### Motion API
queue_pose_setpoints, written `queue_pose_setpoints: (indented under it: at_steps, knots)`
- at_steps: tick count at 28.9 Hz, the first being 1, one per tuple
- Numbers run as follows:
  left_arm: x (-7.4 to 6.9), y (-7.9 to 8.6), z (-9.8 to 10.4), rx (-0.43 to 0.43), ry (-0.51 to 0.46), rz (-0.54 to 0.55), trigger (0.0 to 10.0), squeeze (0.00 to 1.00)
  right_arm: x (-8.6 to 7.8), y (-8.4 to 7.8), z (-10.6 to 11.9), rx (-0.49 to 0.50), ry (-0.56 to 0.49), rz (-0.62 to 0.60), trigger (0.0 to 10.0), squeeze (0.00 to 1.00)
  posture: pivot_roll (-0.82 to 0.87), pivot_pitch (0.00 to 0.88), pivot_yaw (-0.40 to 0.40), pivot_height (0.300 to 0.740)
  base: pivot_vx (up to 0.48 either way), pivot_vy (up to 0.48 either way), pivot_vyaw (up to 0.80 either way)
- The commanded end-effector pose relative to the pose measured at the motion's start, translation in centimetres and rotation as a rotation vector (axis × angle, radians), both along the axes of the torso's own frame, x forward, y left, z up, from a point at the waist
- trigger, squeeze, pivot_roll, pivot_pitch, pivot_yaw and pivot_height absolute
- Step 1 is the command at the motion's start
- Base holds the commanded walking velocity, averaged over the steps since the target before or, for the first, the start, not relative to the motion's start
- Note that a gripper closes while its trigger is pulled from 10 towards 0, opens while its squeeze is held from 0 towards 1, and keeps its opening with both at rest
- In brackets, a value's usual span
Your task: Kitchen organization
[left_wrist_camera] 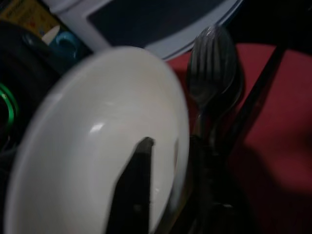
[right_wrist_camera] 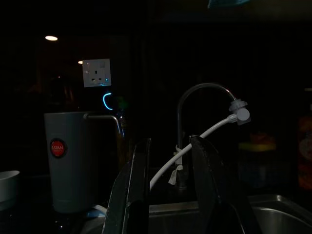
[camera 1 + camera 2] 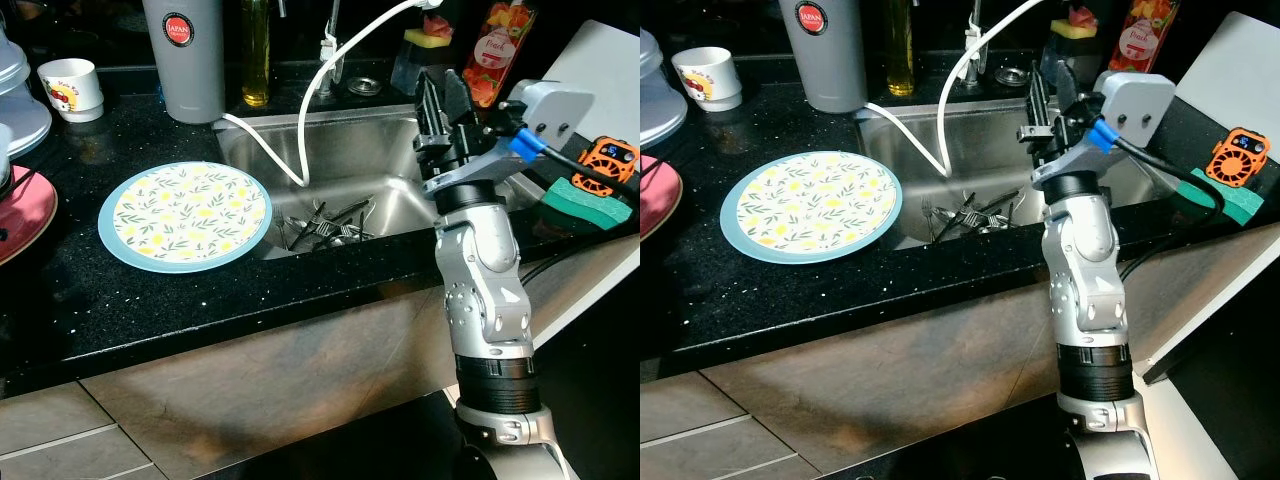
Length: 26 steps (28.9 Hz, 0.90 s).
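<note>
The right arm rises upright before the surface [image 3: 150, 300], its right end effector [image 3: 445, 105] raised over the sink [image 3: 390, 195], fingers slightly apart, empty. Forks [image 3: 325, 228] lie in the sink, at 3 o'clock of the floral plate [image 3: 185, 215]. The left end effector [image 1: 146, 195] has a white bowl's rim between its fingers; its grip is unclear.

Head eyes looking down on bench [image 3: 150, 310] and sink [image 3: 380, 150]. Right wrist facing level toward faucet [image 2: 200, 92]. Left wrist close against white bowl [image 1: 92, 141].

Blue-rimmed plate [image 3: 185, 215] with yellow lemon print, black speckled counter [image 3: 120, 300], white hose [image 3: 300, 110], steel sink [image 3: 380, 190]
</note>
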<state>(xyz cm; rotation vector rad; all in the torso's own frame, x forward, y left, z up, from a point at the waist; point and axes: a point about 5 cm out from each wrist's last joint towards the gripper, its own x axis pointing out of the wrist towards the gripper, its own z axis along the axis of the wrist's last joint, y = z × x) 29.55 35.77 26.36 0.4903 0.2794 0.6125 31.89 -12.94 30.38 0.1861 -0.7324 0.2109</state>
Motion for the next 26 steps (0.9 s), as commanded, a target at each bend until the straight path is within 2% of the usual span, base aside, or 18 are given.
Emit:
queue_pose_setpoints:
  at_steps: [1,4,6,9,10,11,12,13,14,15,16,17,18,19,20,23,25,26]
  knots:
    - [-0.2,0.3,-1.0,-0.039,0.033,0.016,0.0,0.0,0.0,-0.2,0.1,0.009,-0.008,-0.002,10.0,0.0,0.25,0.072,-0.067,0.74,0.0,0.0,0.0]
    - [0.0,0.1,-0.9,-0.001,0.026,0.011,0.0,0.0,0.0,-0.3,0.2,0.01,-0.01,-0.005,10.0,0.0,0.25,0.067,-0.067,0.74,0.0,0.0,0.0]
    - [0.2,-0.4,0.1,0.087,-0.006,-0.005,0.0,0.0,0.0,-0.3,0.2,0.008,-0.012,-0.005,10.0,0.0,0.24,0.059,-0.069,0.74,0.0,0.0,0.0]
    - [1.1,-2.3,2.2,0.242,-0.118,-0.086,0.0,0.0,0.0,-0.3,0.4,0.005,-0.017,-0.005,10.0,0.0,0.24,0.053,-0.072,0.74,0.0,0.0,0.0]
    - [1.1,-2.3,2.2,0.242,-0.118,-0.086,0.0,0.0,0.0,-0.3,0.4,0.005,-0.017,-0.005,10.0,0.0,0.24,0.053,-0.072,0.74,0.0,0.0,0.0]
    - [2.0,-4.1,3.6,0.269,-0.221,-0.146,0.0,0.0,0.1,-0.3,0.5,0.004,-0.022,-0.005,10.0,0.0,0.23,0.049,-0.075,0.74,0.0,0.0,0.0]
    - [2.0,-4.1,3.6,0.269,-0.221,-0.146,0.0,0.0,0.1,-0.3,0.5,0.004,-0.022,-0.005,10.0,0.0,0.23,0.049,-0.075,0.74,0.0,0.0,0.0]
    - [2.7,-5.9,4.5,0.323,-0.278,-0.211,10.0,0.0,0.1,-0.3,0.5,0.004,-0.023,-0.006,10.0,0.0,0.23,0.049,-0.075,0.74,0.0,0.0,0.0]
    - [3.9,-8.9,4.9,0.322,-0.337,-0.345,10.0,0.0,0.1,-0.3,0.6,0.005,-0.024,-0.007,10.0,0.0,0.22,0.047,-0.079,0.74,0.0,0.0,0.0]
    - [3.9,-8.9,4.9,0.322,-0.337,-0.345,10.0,0.0,0.1,-0.3,0.6,0.005,-0.024,-0.007,10.0,0.0,0.22,0.047,-0.079,0.74,0.0,0.0,0.0]
    - [4.7,-11.5,5.2,0.321,-0.373,-0.464,10.0,0.0,0.2,-0.3,0.6,0.005,-0.025,-0.009,10.0,0.0,0.21,0.042,-0.077,0.74,0.0,0.0,0.0]
    - [5.8,-15.5,4.9,0.278,-0.394,-0.637,10.0,0.0,0.2,-0.3,0.8,0.007,-0.029,-0.011,10.0,0.0,0.21,0.041,-0.074,0.74,0.0,0.0,0.0]
    - [5.8,-15.5,4.9,0.278,-0.394,-0.637,10.0,0.0,0.2,-0.3,0.8,0.007,-0.029,-0.011,10.0,0.0,0.21,0.041,-0.074,0.74,0.0,0.0,0.0]
    - [6.5,-18.9,4.4,0.204,-0.394,-0.793,10.0,0.0,0.1,-0.3,0.9,0.008,-0.034,-0.015,10.0,0.0,0.2,0.039,-0.072,0.74,0.0,0.0,0.0]
    - [6.5,-18.9,4.4,0.204,-0.394,-0.793,10.0,0.0,0.1,-0.3,0.9,0.008,-0.034,-0.015,10.0,0.0,0.2,0.039,-0.072,0.74,0.0,0.0,0.0]
    - [6.3,-28.1,3.0,-0.073,-0.331,-1.251,10.0,0.0,-0.2,-0.7,1.1,0.01,-0.045,-0.033,10.0,0.0,0.19,0.037,-0.069,0.74,0.0,0.0,0.0]
    - [6.3,-28.1,3.0,-0.073,-0.331,-1.251,10.0,0.0,-0.2,-0.7,1.1,0.01,-0.045,-0.033,10.0,0.0,0.19,0.037,-0.069,0.74,0.0,0.0,0.0]
    - [5.9,-29.8,2.7,-0.128,-0.313,-1.345,10.0,0.0,-0.3,-0.8,1.1,0.01,-0.046,-0.038,10.0,0.0,0.19,0.037,-0.069,0.74,0.0,0.0,0.0]
